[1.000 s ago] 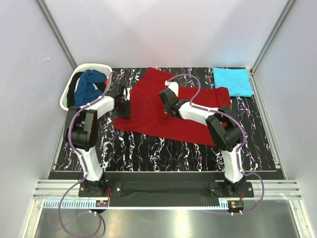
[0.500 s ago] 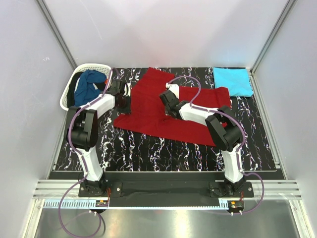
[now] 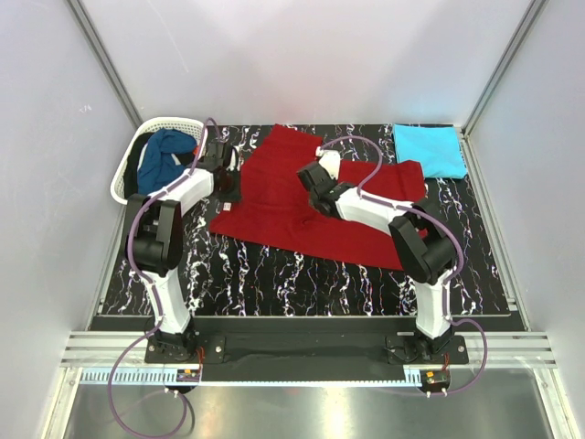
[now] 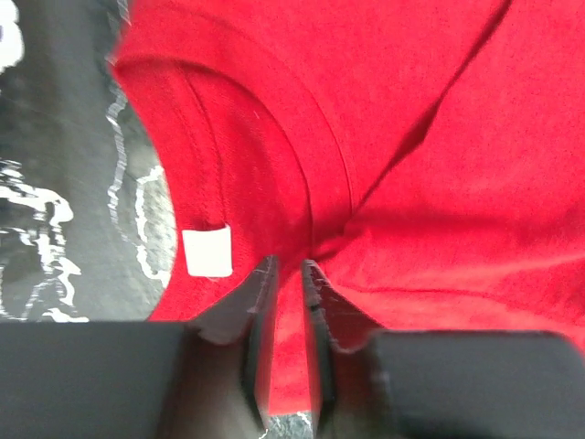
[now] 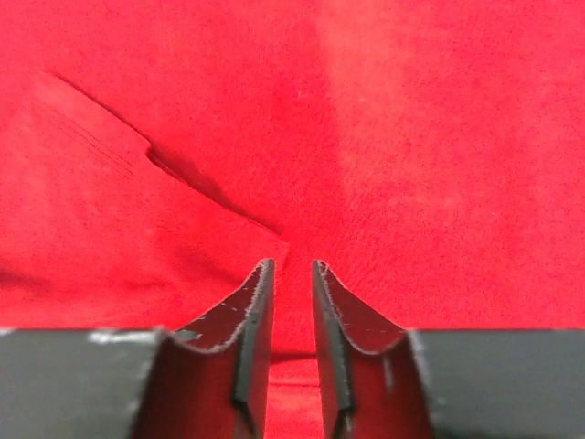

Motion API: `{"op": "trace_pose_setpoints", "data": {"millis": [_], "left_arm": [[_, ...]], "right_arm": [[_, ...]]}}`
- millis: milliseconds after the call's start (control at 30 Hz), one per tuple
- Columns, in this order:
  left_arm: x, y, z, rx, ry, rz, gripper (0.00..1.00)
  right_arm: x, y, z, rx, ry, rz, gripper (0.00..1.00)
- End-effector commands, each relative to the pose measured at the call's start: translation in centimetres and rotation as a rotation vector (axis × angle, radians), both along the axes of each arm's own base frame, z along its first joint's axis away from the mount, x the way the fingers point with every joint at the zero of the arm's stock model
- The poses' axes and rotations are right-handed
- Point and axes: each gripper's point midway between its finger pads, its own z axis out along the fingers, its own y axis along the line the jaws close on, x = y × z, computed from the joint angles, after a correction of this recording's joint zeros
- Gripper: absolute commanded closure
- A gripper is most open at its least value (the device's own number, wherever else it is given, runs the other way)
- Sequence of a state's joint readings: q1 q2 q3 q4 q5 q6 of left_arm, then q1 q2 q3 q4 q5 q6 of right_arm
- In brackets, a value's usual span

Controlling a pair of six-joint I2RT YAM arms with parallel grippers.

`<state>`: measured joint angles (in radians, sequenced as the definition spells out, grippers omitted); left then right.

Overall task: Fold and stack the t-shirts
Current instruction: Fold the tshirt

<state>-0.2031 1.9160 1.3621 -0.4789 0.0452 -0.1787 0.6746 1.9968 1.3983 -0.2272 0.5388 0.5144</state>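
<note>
The right hand [image 5: 292, 264] pinches a creased fold of the red t-shirt [image 5: 420, 137], jaws nearly together.

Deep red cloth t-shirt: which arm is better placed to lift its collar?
Probably left: the left gripper pinches the deep red cloth t-shirt beside its collar and tag; the right gripper pinches its middle.

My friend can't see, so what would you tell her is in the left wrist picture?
The left gripper pinches a red shirt by its collar, beside a small white tag. Black marbled table shows on the left.
</note>
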Motion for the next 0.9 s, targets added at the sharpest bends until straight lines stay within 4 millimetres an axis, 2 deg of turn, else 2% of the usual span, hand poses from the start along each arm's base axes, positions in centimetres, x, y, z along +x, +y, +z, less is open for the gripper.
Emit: {"op": "trace_pose_setpoints", "data": {"millis": [0,33,67,100,200,300,367,433,567,633,733,867], "left_arm": [[2.1,0.4,3.6,0.032,-0.101,0.063,0.72],[1.8,0.4,4.0,0.046,-0.099,0.069,0.69],[1.7,0.8,4.4,0.067,-0.105,0.086,0.67],[1.3,0.3,4.5,0.059,-0.101,0.086,0.66],[0.0,-1.2,3.9,-0.007,-0.061,0.090,0.66],[-2.1,-2.5,2.0,-0.041,0.006,0.096,0.66],[-3.9,-2.6,-0.3,-0.017,0.072,0.109,0.66],[-5.2,-1.7,-1.9,0.010,0.112,0.156,0.66],[-7.0,0.2,-3.4,0.078,0.142,0.238,0.66],[-7.6,0.4,-3.9,0.082,0.150,0.253,0.65],[-8.5,0.6,-4.5,0.085,0.164,0.266,0.64],[-9.9,0.7,-4.7,0.091,0.171,0.287,0.63]], "right_arm": [[0.3,-0.9,4.2,0.067,-0.067,-0.078,0.68],[0.3,-0.9,4.2,0.075,-0.065,-0.077,0.65],[0.1,-0.3,4.3,0.095,-0.056,-0.060,0.65],[0.1,0.1,4.3,0.109,-0.049,-0.043,0.67],[0.2,2.8,4.1,0.180,-0.013,0.061,0.76],[0.0,4.2,2.9,0.214,0.031,0.100,0.81],[-0.1,4.4,1.1,0.219,0.070,0.099,0.82],[-0.2,3.9,-0.3,0.231,0.102,0.070,0.82],[0.1,1.5,-2.8,0.230,0.151,0.012,0.83],[0.4,1.0,-3.4,0.241,0.164,0.032,0.83],[0.5,1.5,-3.3,0.257,0.142,0.111,0.73],[0.3,2.2,-1.8,0.281,0.126,0.158,0.70]]}}
